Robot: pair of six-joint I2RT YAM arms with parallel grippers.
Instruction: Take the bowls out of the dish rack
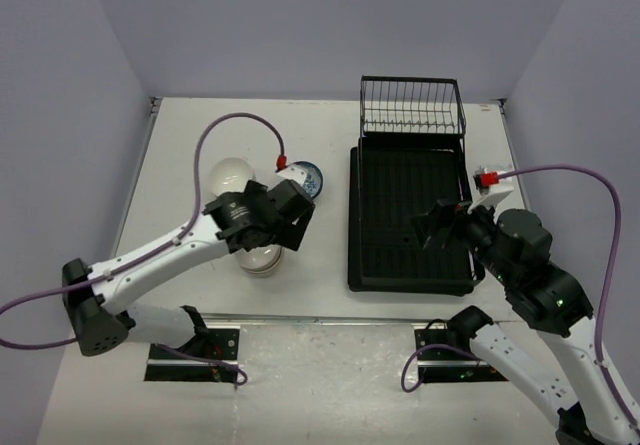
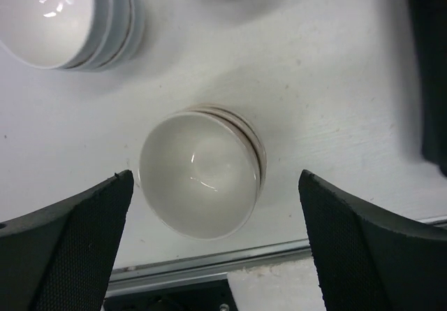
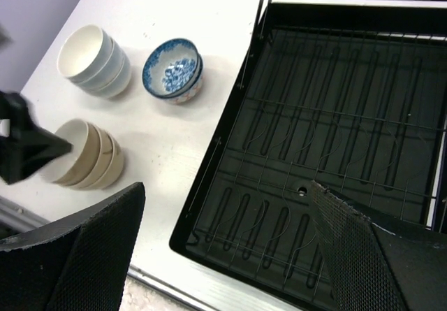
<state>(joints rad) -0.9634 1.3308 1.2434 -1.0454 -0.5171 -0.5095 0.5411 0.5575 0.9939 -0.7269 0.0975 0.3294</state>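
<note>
left gripper (image 2: pixel 215 177) wide, over tan bowl stack (image 3: pixel 87 156) on counter (image 3: pixel 164 140) | right gripper (image 3: pixel 227 189) wide, empty, above dish rack (image 3: pixel 335 115)

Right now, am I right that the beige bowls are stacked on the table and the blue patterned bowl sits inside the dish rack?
No: the right wrist view shows the blue patterned bowl out on the table beside the dish rack; the beige bowls are stacked.

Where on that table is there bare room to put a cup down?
Bare: the table's far-left corner beyond the white bowls, the strip between the blue bowls and the dish rack, and the rack's floor. Crowded: the three bowl stacks, with the left gripper over the tan bowls.
</note>
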